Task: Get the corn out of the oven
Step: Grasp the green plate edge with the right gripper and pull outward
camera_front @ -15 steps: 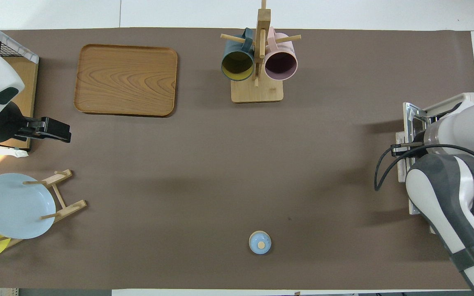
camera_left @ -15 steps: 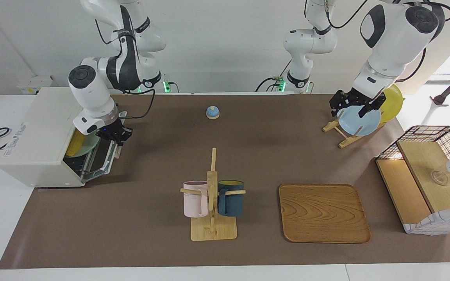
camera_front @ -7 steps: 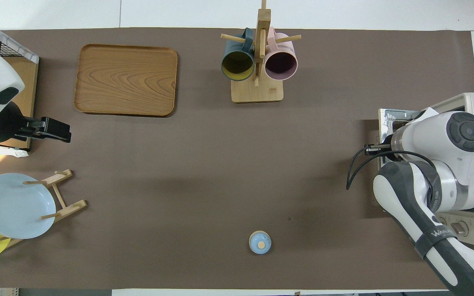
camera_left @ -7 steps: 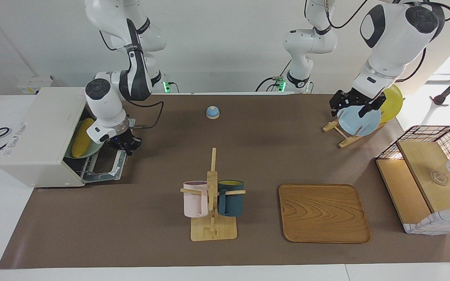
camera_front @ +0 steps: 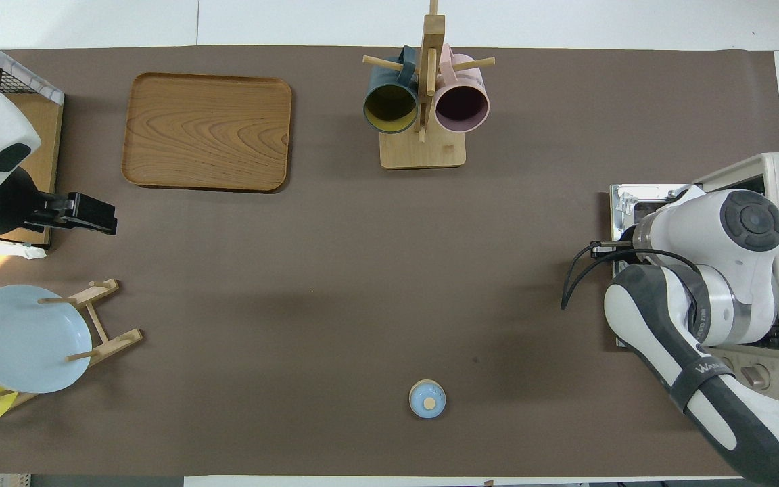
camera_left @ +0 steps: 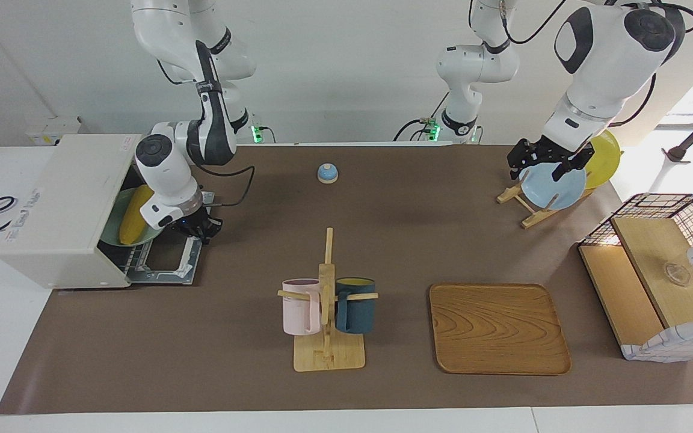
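Facing view first: the oven (camera_left: 61,210) sits at the right arm's end of the desk (camera_left: 382,240), its door (camera_left: 169,264) dropped fully open and lying flat. Inside, the corn (camera_left: 134,214) leans on a pale green plate (camera_left: 115,231), clear to see through the opening. The right tool (camera_left: 200,228) is down at the door's outer edge, near the middle; whether its fingers grip the handle or have let go, I cannot tell from here. Over at the left arm's end, the left tool (camera_left: 542,161) hangs high over bare desk beside the blue plate (camera_left: 554,185) standing in the plate rack (camera_left: 518,201), with a yellow plate (camera_left: 605,155) beside it; its fingers look spread apart, holding nothing. A mug tree (camera_left: 327,313) carries a pink mug (camera_left: 299,307) and a dark blue mug (camera_left: 355,305), a wooden tray (camera_left: 498,328) lies next to it, and a small blue bell (camera_left: 327,173) sits close to the robots. Now the overhead view: the right arm's wrist covers most of the open door (camera_front: 629,206), so the right tool itself is hidden and the corn cannot be seen. The left tool (camera_front: 102,215) shows over bare desk near the wire basket (camera_front: 4,81), apart from the blue plate (camera_front: 24,338). The bell (camera_front: 427,399) and tray (camera_front: 207,132) lie well apart.
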